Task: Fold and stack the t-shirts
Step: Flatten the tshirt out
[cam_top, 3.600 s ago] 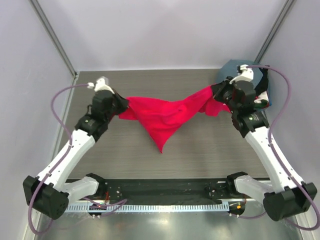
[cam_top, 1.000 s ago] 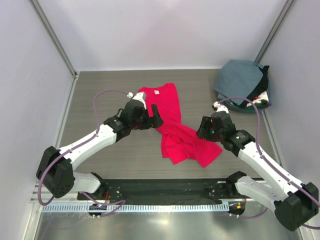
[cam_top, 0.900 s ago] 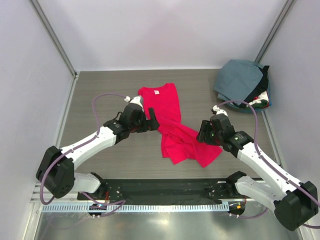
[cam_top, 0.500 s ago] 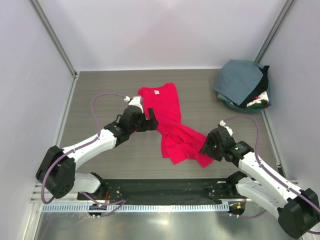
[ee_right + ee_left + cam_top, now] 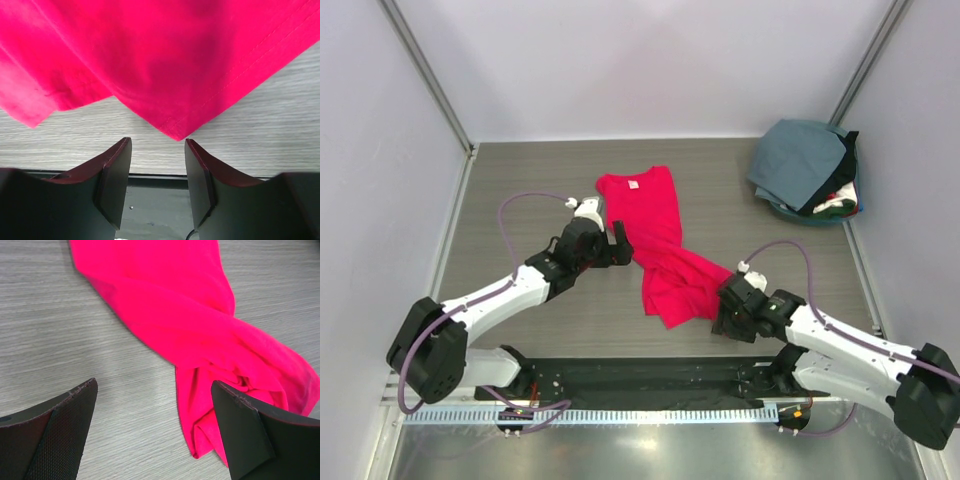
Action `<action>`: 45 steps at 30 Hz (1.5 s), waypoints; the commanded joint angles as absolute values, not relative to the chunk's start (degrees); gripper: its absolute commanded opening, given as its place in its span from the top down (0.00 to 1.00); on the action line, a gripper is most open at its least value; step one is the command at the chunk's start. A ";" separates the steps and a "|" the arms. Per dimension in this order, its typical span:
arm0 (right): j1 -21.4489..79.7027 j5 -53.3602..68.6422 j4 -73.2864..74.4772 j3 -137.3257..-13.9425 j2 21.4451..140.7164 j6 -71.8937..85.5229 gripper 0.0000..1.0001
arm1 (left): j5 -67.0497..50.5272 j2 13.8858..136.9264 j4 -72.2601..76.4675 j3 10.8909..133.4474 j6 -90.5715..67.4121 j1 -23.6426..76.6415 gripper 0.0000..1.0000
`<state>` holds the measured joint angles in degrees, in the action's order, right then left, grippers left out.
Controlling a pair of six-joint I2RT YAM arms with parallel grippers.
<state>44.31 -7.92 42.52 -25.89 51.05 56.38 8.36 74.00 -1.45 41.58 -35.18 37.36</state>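
A bright red t-shirt (image 5: 650, 210) lies twisted on the wooden table, collar end far and a bunched lower part (image 5: 680, 285) near. My left gripper (image 5: 619, 243) hovers at its left edge, open wide and holding nothing. In the left wrist view the red t-shirt (image 5: 175, 315) runs diagonally past the right finger (image 5: 245, 430). My right gripper (image 5: 724, 316) sits low at the shirt's near right corner, open. In the right wrist view the red t-shirt's hemmed corner (image 5: 177, 131) points at the gap between the jaws, just ahead of the fingertips (image 5: 120, 160).
A pile of other t-shirts (image 5: 803, 165), slate grey-blue on top with dark and white cloth beneath, sits at the back right corner. A black strip (image 5: 650, 375) runs along the table's near edge, right under the right gripper. Walls close the sides.
The red shirt, earlier stretched in the air between both grippers, now lies released. Over the last second my right gripper moved to its near corner and narrowed slightly; the left barely moved.
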 commanded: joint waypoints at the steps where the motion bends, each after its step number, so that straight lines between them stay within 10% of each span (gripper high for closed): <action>1: 47.63 -13.09 43.86 -27.77 54.39 61.17 0.47 | 8.88 71.98 2.02 41.57 -33.92 37.18 0.05; 12: 49.66 -23.55 41.49 -29.62 56.34 64.25 0.55 | 6.86 71.89 2.20 41.48 -34.37 37.18 0.05; 18: 49.66 -23.47 40.52 -29.44 57.92 63.11 0.99 | 7.47 70.93 1.93 41.05 -34.54 37.18 0.05; 35: 49.66 -24.95 42.27 -50.79 53.71 48.60 0.99 | -2.89 69.96 10.62 37.71 -32.17 37.18 0.04; 45: 49.66 -18.83 41.76 -42.82 51.41 52.65 0.98 | -12.74 74.44 17.40 37.71 -32.52 37.62 0.06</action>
